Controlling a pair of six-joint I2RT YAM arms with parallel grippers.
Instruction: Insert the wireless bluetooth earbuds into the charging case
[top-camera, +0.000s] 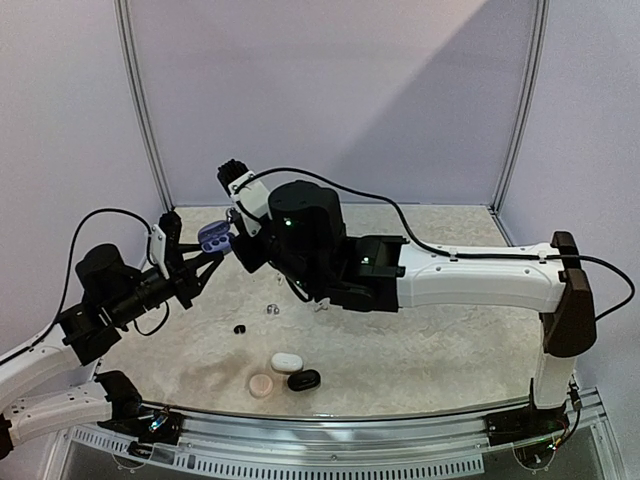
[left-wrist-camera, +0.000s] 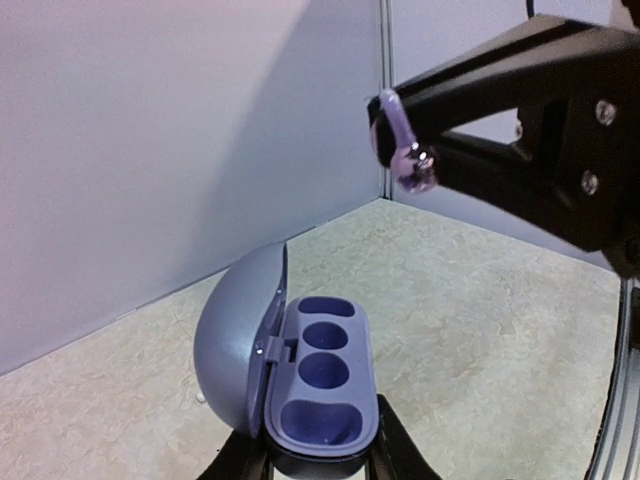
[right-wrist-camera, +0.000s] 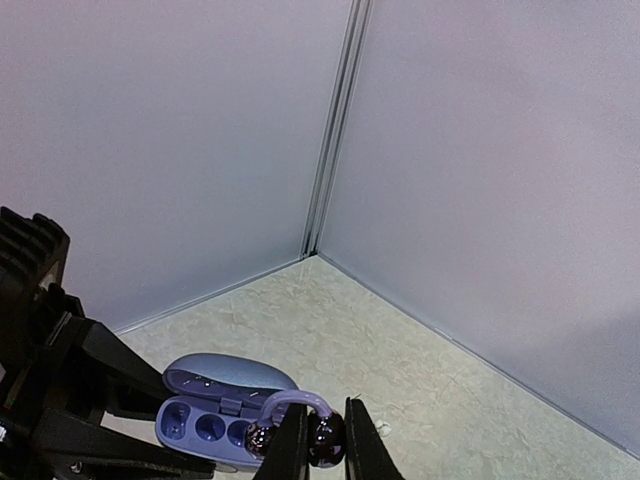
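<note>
My left gripper (top-camera: 203, 252) is shut on the base of an open lavender charging case (top-camera: 213, 236), held above the table. In the left wrist view the case (left-wrist-camera: 315, 385) shows its lid up at the left and all its wells empty, with my left gripper (left-wrist-camera: 320, 462) below it. My right gripper (right-wrist-camera: 322, 447) is shut on a purple clip-style earbud (right-wrist-camera: 326, 442) with a curved loop. It hangs just above and beside the case (right-wrist-camera: 215, 400). The earbud (left-wrist-camera: 405, 150) also shows up and right of the case in the left wrist view.
On the table near the front lie a white case (top-camera: 286, 362), a black case (top-camera: 303, 380) and a beige round case (top-camera: 262, 385). A tiny black bud (top-camera: 240, 328) and a greyish bud (top-camera: 272, 309) lie mid-table. A tiny white bud (right-wrist-camera: 383, 427) lies mid-table too.
</note>
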